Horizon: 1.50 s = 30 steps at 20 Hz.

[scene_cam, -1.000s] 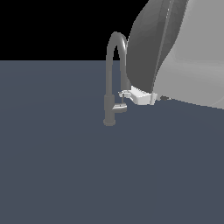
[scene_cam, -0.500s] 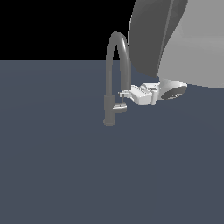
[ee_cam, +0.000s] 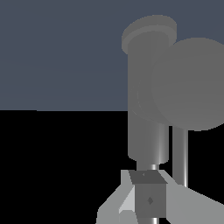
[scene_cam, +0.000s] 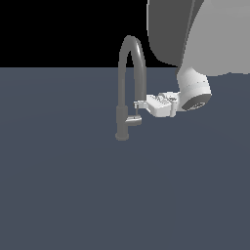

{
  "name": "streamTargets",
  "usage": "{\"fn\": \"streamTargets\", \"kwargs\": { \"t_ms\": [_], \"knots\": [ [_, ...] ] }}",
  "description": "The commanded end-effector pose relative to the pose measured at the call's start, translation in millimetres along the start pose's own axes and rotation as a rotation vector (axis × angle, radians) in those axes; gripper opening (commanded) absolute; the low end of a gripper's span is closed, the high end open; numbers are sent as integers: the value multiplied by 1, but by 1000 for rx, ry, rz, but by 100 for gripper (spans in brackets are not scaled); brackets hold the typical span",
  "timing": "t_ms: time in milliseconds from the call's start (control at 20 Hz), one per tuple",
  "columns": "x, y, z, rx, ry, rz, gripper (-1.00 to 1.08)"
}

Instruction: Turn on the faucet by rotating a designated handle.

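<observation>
Exterior view: no writing, brand or label is legible on any surface. The faucet (scene_cam: 128, 93) stands upright on the dark blue-grey floor (scene_cam: 73, 195), its long axis vertical; the round foot sits a little toward the exterior view's left of centre, and the arched spout rises and curves down toward the exterior view's right. The handle (scene_cam: 134, 120) projects from the thick lower body toward the exterior view's right, with a thin rod rising from it. The floor around the foot is open on all visible sides; the only nearby body is the robot arm (scene_cam: 195, 49), which enters from the upper part of the exterior view's right. The gripper (scene_cam: 138, 104) reaches in horizontally from the exterior view's right, its white fingertips at the thin rod just above the silver stub and just beside the descending spout tube. Whether the fingertips touch the rod cannot be told here. Wrist view: the faucet takes up the right half of the frame at close range, with the foot, the thick body and a large blurred rounded part in front. One light-grey finger (ee_cam: 127, 199) and the other finger lie on either side of a narrow vertical member, with only a narrow gap between them; firm clamping cannot be confirmed.
</observation>
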<state>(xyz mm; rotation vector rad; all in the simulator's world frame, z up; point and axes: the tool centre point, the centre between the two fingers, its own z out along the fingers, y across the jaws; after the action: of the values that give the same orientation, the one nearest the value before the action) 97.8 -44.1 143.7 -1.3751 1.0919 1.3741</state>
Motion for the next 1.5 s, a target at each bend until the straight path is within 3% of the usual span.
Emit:
{"fn": "streamTargets", "kwargs": {
  "t_ms": [0,1450],
  "knots": [
    [-1,3,0,0,0,0,-100],
    [0,43,0,3,3,-6,-100]
  ]
}}
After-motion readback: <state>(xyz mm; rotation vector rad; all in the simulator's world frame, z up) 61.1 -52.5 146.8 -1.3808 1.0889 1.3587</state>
